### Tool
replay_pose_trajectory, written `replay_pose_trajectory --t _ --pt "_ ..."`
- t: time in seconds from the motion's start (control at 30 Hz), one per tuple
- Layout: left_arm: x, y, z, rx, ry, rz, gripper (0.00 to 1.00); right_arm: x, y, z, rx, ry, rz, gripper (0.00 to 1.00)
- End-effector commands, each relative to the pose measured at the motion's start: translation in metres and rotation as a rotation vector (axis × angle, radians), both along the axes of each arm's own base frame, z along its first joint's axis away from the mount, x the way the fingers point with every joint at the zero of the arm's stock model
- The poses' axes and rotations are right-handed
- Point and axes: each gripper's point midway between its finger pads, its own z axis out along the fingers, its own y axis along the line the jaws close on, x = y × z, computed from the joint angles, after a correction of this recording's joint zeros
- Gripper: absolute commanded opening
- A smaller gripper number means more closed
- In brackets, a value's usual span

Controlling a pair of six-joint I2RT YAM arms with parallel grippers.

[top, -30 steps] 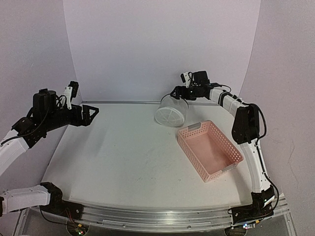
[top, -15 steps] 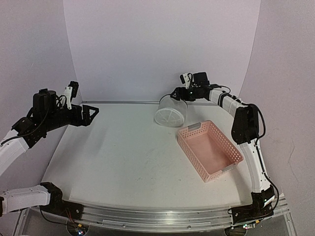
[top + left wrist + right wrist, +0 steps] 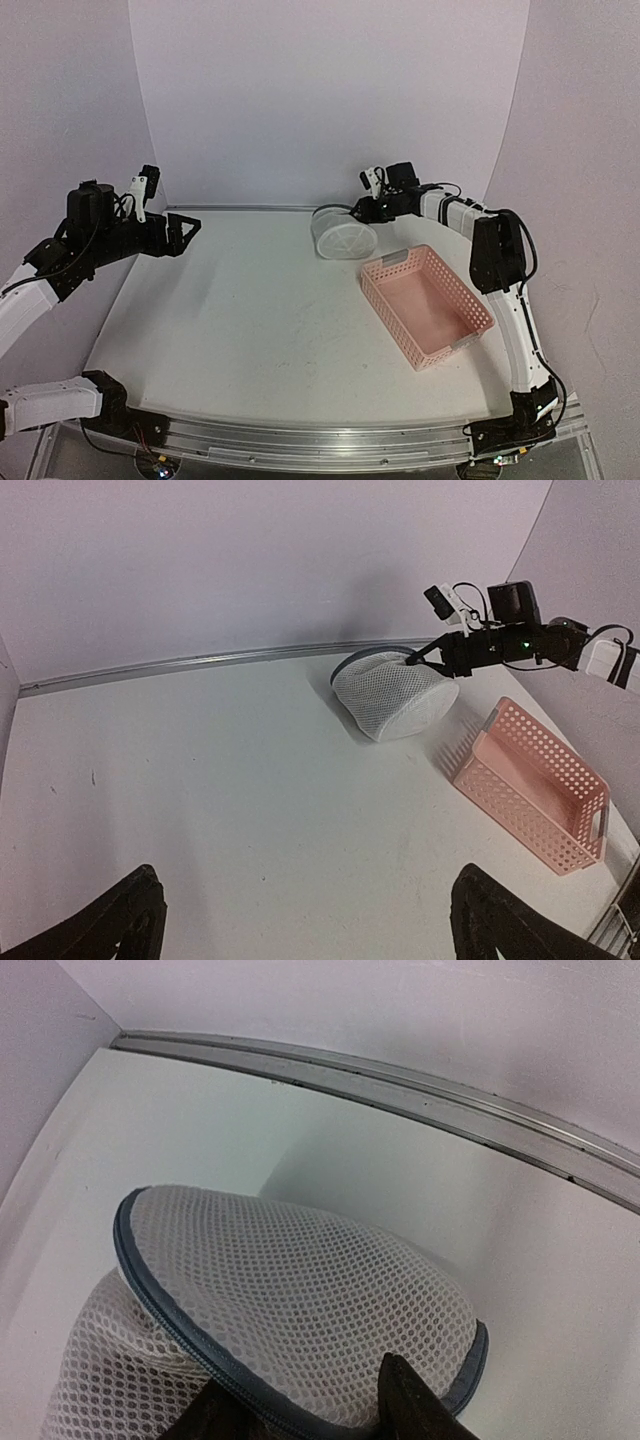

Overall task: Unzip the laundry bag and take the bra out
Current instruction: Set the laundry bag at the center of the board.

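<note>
On the left, we see the left gripper [image 3: 187,235] hanging above the white table [image 3: 250,320] with its jaws spread wide and nothing between them. At the far middle of the table the laundry bag [image 3: 343,232] lies tipped on its side, near the back wall, and the right gripper [image 3: 358,210] straddles its grey zipper rim [image 3: 170,1325] with the jaws half closed; we cannot tell whether they truly grip it. Just right of the bag sits the pink perforated basket [image 3: 425,300].

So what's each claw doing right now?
Left claw: open, empty.
Right claw: straddling the laundry bag at its zipper rim; whether it grips yet cannot be told.
</note>
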Motion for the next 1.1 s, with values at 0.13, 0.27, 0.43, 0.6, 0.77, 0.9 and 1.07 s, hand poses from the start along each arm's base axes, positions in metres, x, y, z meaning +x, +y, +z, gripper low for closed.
replay_pose_trajectory --t 0.13,0.27,0.43,0.6,0.77,0.9,1.07 --pt "0.000 -0.001 0.010 -0.006 -0.038 -0.007 1.00 -0.023 0.023 0.036 -0.069 -0.092 0.036 0.04" --pt "-0.001 -0.001 0.011 -0.009 -0.039 -0.009 1.00 -0.030 0.030 0.052 -0.093 -0.136 0.046 0.00" --pt "-0.002 -0.001 0.012 -0.011 -0.044 -0.008 1.00 -0.046 0.043 0.084 -0.143 -0.235 0.076 0.00" --pt "-0.002 0.000 0.013 -0.011 -0.045 -0.005 1.00 -0.069 0.057 0.110 -0.240 -0.346 0.096 0.00" --pt "-0.002 0.000 0.013 -0.013 -0.043 -0.003 1.00 -0.098 0.073 0.124 -0.339 -0.449 0.142 0.00" --pt "0.000 0.001 0.012 -0.027 -0.030 0.014 1.00 -0.121 0.080 0.139 -0.431 -0.565 0.143 0.00" --pt "0.000 -0.008 0.017 -0.100 0.012 -0.009 1.00 -0.161 0.096 0.134 -0.517 -0.687 0.196 0.00"
